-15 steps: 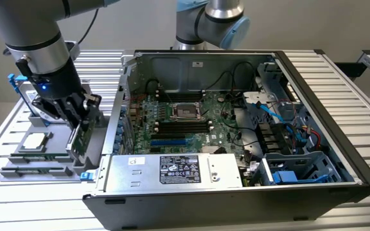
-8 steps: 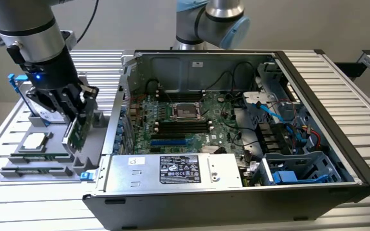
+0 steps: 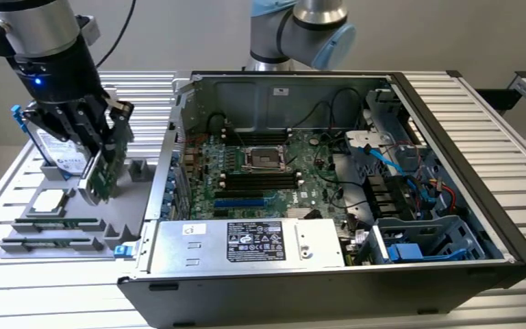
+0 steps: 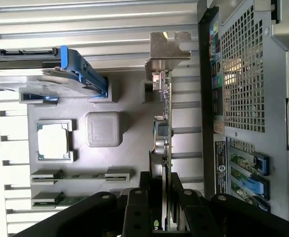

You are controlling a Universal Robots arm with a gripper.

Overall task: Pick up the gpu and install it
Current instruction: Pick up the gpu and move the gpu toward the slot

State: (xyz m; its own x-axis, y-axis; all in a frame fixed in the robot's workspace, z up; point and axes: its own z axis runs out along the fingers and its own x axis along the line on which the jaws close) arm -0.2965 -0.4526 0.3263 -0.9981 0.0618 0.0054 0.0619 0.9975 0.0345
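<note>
My black gripper [image 3: 98,159] is clamped on the flat green-board gpu with its silver end bracket [image 3: 101,181], card held on edge. It is at the exterior view's left-centre, at the grey parts tray [image 3: 107,214], beside the open black computer case [image 3: 290,301].

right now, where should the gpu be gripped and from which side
Probably across its two flat faces near the upper long edge, coming from above: the gpu is held on edge above the gray tray, thin edge up, silver bracket at one end. The gripper sits over that edge.
</note>
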